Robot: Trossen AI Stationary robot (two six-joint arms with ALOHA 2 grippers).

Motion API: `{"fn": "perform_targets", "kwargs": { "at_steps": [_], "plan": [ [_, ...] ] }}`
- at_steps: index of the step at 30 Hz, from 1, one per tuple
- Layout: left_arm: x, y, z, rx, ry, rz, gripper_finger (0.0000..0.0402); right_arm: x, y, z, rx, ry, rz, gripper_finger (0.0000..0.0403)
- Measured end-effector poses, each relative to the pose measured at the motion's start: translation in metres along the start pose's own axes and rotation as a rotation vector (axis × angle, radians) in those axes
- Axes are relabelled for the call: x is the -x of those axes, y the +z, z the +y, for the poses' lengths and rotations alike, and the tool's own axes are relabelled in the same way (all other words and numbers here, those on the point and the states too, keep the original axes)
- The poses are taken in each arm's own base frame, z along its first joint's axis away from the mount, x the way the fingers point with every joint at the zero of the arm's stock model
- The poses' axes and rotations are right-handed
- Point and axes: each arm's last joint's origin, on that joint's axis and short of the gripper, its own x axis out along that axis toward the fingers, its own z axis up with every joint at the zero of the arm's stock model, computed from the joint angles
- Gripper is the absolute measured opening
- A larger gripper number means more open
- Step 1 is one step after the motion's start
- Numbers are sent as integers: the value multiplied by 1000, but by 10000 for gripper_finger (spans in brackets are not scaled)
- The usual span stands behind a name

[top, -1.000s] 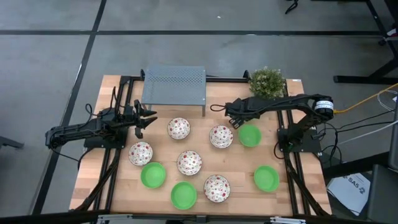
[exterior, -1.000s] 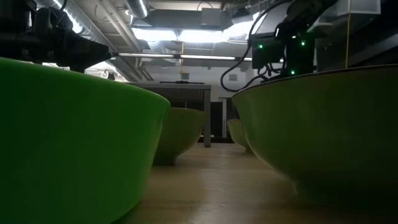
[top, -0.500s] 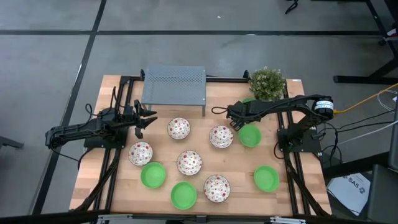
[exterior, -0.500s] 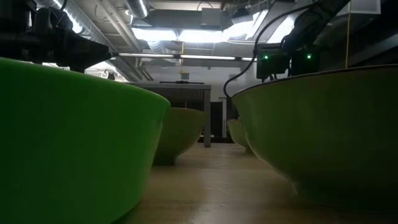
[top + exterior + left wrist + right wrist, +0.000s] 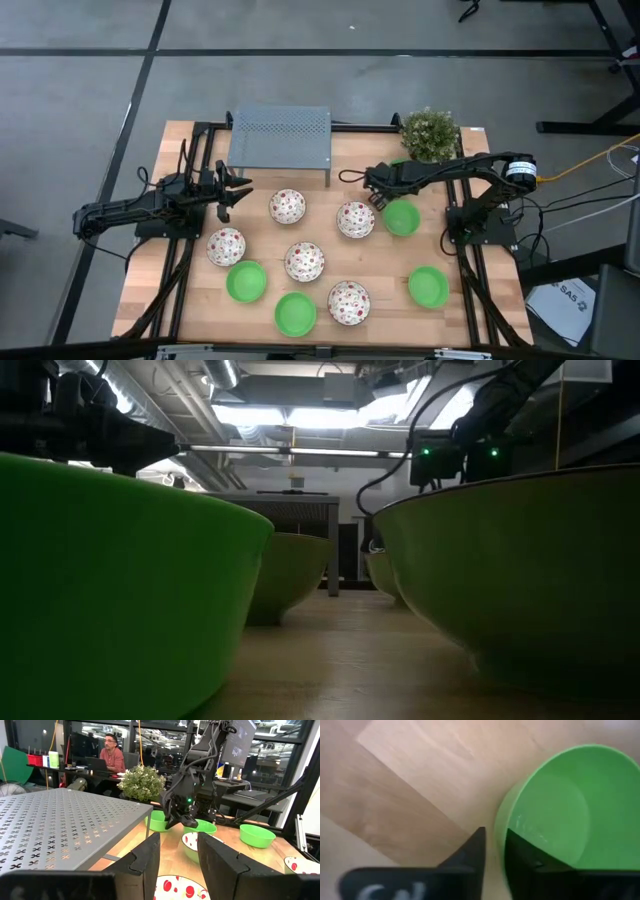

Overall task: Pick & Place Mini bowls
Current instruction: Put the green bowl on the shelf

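Note:
Five green and five speckled mini bowls stand on their bases on the wooden table. My right gripper [image 5: 380, 198] reaches down at the left rim of the green bowl [image 5: 401, 217] at centre right, its fingers close together astride that rim in the right wrist view [image 5: 494, 840]. My left gripper [image 5: 243, 190] hovers open and empty at the left, beside a speckled bowl [image 5: 287, 206]. Another green bowl [image 5: 157, 822] stands by the plant, partly hidden under my right arm. My right gripper has the green bowl's rim [image 5: 501, 827] on its left side between its two fingers, one finger inside the bowl [image 5: 520, 857] and one outside [image 5: 476, 850]. The fingers come from above, pointing down. The bowl stands upright on the table.
A grey perforated shelf [image 5: 280, 140] stands at the far middle and a bushy potted plant [image 5: 430, 132] at the far right. Speckled bowls [image 5: 355, 219] [image 5: 304, 261] and green bowls [image 5: 246, 281] [image 5: 428, 286] crowd the middle and near side. A person sits beyond the table [image 5: 111, 755].
My right gripper has shifted a little down and toward the green bowl, and is still moving. The bowls stand where they were.

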Motion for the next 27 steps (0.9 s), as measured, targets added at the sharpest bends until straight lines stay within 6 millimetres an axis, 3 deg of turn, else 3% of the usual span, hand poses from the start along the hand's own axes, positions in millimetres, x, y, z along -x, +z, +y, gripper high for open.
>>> {"fn": "perform_targets", "kwargs": {
  "at_steps": [4,9,16,27],
  "plan": [
    [0,0,0,0,0,0,125,0,1,3,-4,60,8,9],
    [0,0,0,0,0,0,125,1,2,5,2,123,18,25],
    [0,0,0,0,0,0,125,5,8,7,-13,189,-31,8],
    [0,0,0,0,0,0,125,29,39,9,-27,271,-166,5]
  ]
}}
